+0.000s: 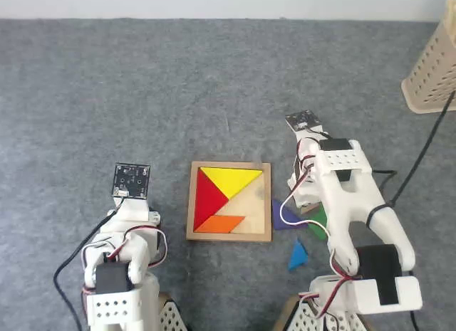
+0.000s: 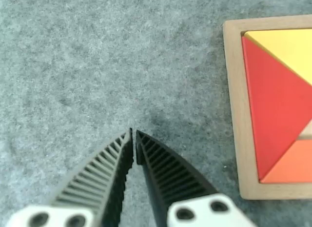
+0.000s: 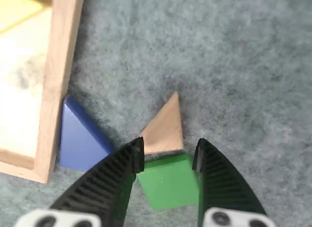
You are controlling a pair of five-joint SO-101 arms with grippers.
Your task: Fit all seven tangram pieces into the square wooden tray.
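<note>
A wooden tray (image 1: pixel 229 236) between two arms
The wooden tray sits mid-frame in the high view. The left gripper (image 2: pixel 134 135) is clenched on nothing; the right gripper (image 3: pixel 168 154) is spread around the green square (image 3: pixel 168 185).

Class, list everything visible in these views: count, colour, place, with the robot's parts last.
Mat: one, grey, covers table.
Wooden tray: one, pale, mid-mat.
Yellow triangle: one, inside tray.
Red triangle: one, inside tray.
Orange parallelogram: one, inside tray.
Dark blue triangle: one, touching tray's outer right side.
Green square: one, on mat right of tray.
Tan triangle: one, beside green square.
Light blue triangle: one, on mat by right arm's base.
Perforated block: one, beige, far right corner.
Left tool: black, shut, over bare mat left of tray.
Right tool: black, open, over green square.
</note>
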